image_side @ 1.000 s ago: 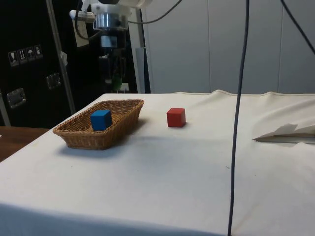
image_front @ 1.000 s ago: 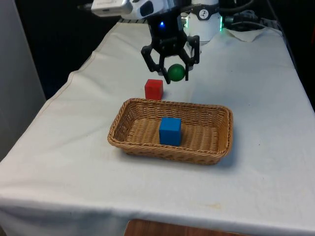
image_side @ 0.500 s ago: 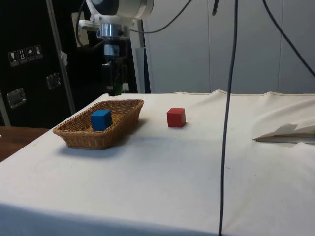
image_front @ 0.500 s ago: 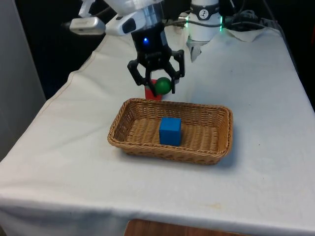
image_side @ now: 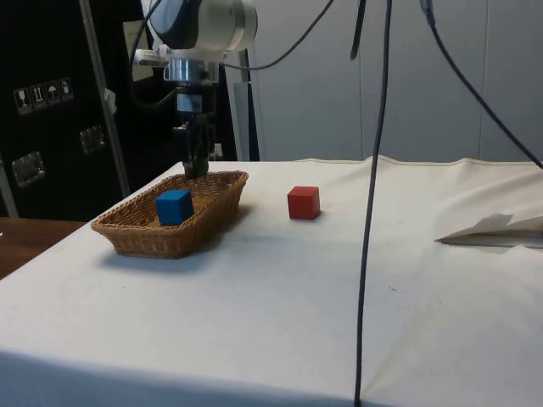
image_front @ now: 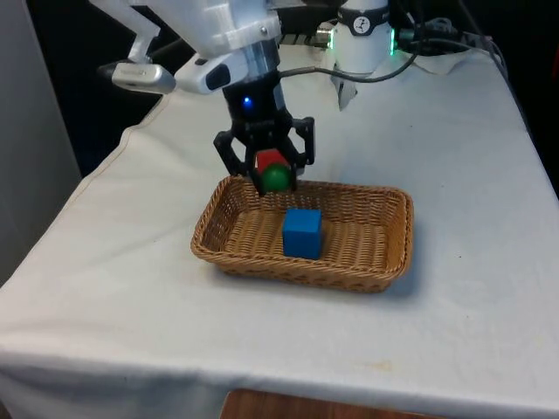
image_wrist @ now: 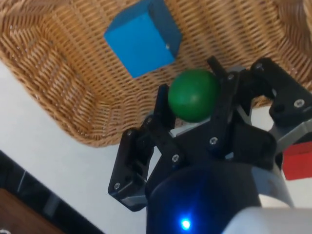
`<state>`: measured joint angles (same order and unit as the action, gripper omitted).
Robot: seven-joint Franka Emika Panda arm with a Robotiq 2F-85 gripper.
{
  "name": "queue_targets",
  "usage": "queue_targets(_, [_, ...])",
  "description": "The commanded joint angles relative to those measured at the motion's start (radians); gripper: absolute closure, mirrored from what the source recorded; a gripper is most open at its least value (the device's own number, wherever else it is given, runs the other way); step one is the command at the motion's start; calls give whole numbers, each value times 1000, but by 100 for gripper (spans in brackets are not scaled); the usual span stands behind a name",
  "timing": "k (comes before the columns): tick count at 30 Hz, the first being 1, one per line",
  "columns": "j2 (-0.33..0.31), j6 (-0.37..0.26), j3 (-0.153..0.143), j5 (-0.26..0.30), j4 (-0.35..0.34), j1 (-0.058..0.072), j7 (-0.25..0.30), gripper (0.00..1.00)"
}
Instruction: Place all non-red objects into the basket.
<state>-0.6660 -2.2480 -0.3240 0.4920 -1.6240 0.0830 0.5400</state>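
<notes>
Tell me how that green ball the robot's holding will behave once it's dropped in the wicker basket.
The smooth green ball, pinched between the gripper fingers over the brown wicker basket, is round, so it will probably roll on landing. The basket's raised woven walls should likely stop it. It may come to rest against the blue cube lying inside.

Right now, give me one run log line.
pincer: shut on green ball | above basket far rim | blue cube: in basket | red cube: on table
</notes>
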Motion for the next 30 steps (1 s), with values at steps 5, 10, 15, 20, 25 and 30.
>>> queue_targets(5, [-33,-17,-15,-30,30,8,-19,100])
queue_targets(10, [-48,-21,-22,-46,46,11,-26,100])
queue_targets(15, [-68,-28,-30,-79,69,12,-42,100])
queue_targets(20, [-83,-37,-33,-104,82,15,-56,100])
queue_targets(25, [-91,-38,-28,-103,88,11,-55,100])
queue_targets(30, [-93,-40,-24,-100,87,12,-54,100])
